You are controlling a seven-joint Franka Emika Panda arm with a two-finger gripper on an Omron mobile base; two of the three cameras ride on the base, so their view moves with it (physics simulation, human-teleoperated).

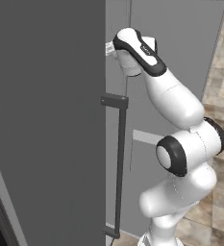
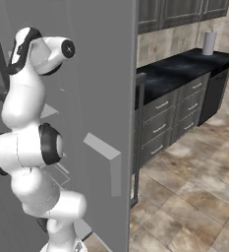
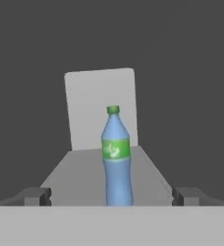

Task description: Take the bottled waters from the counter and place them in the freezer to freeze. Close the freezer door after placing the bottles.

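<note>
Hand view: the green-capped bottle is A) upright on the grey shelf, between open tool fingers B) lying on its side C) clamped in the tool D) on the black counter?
A: the bottle stands upright on the shelf, tool fingers wide apart beside it.

You have no text you can read here. In the hand view, the small clear blue-tinted plastic bottle with the green cap [image 3: 117, 158] wears a green label band around its middle, and that band carries a pale, whitish mark, but it is too blurred to make out any letters or brand. The bottle stands upright near the front edge of a light grey shelf [image 3: 75, 178]. On the flat grey freezer door [image 1: 46, 120] in the base views you will find no lettering, number or sign.
</note>
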